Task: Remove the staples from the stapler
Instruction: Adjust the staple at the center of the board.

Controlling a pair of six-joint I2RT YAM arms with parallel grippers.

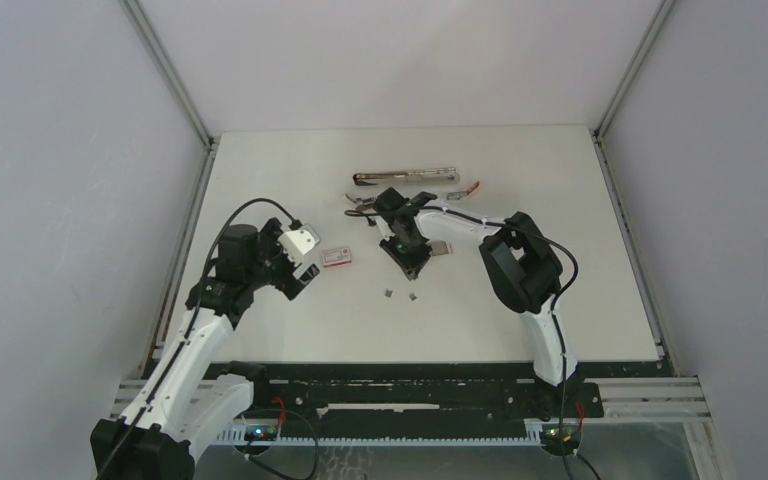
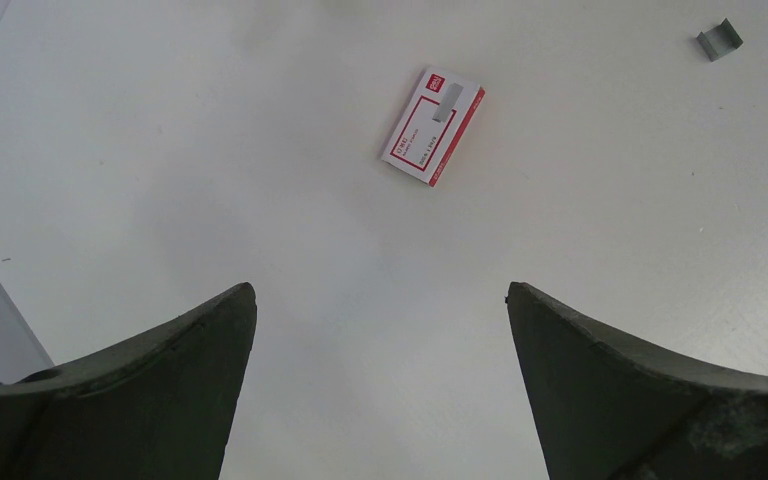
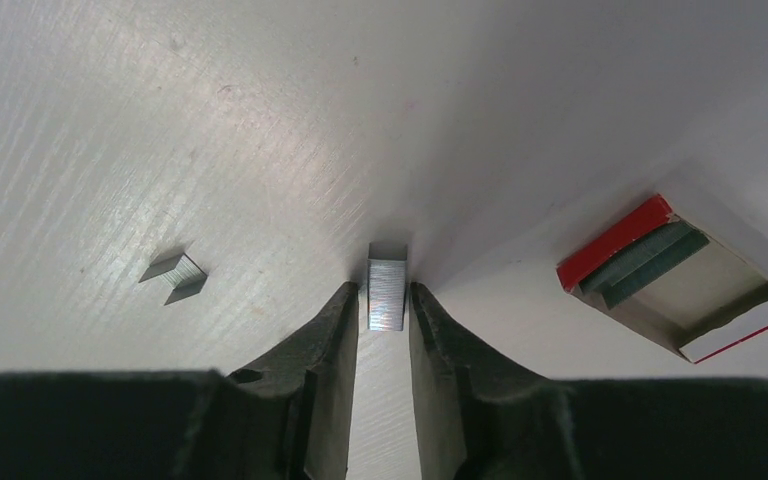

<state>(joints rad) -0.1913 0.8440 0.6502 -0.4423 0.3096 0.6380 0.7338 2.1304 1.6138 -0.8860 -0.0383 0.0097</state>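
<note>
- White-walled booth with a white table (image 1: 260,330); both arms reached out over it.
- Right gripper (image 3: 384,286) pointed down at the table near its middle, jaws drawn close together.
- Staple strip (image 3: 387,300) stood between the two fingertips, its far end at the table surface. The right fingertip appeared to touch it and a sliver of light showed on the other side. Whether the strip was clamped or free could not be told.
- Loose staple (image 3: 173,277) lay on the table just to the left of the fingers, apart from them. The top view showed two such pieces (image 1: 388,293) side by side, just nearer the arm bases than the gripper.
- Open box (image 3: 680,280), red-edged, lay to the right of the fingers with grey strips inside it.
- Stapler (image 1: 405,178) lay flat towards the far edge, beyond the right gripper and clear of it. Smaller items beside it were too small or too hidden to identify.
- Left gripper (image 2: 380,340) hung over the left part of the table with its jaws spread wide and nothing between them.
- Closed box (image 2: 433,126), red and white, lay flat ahead of the left fingers, well apart from them.
</note>
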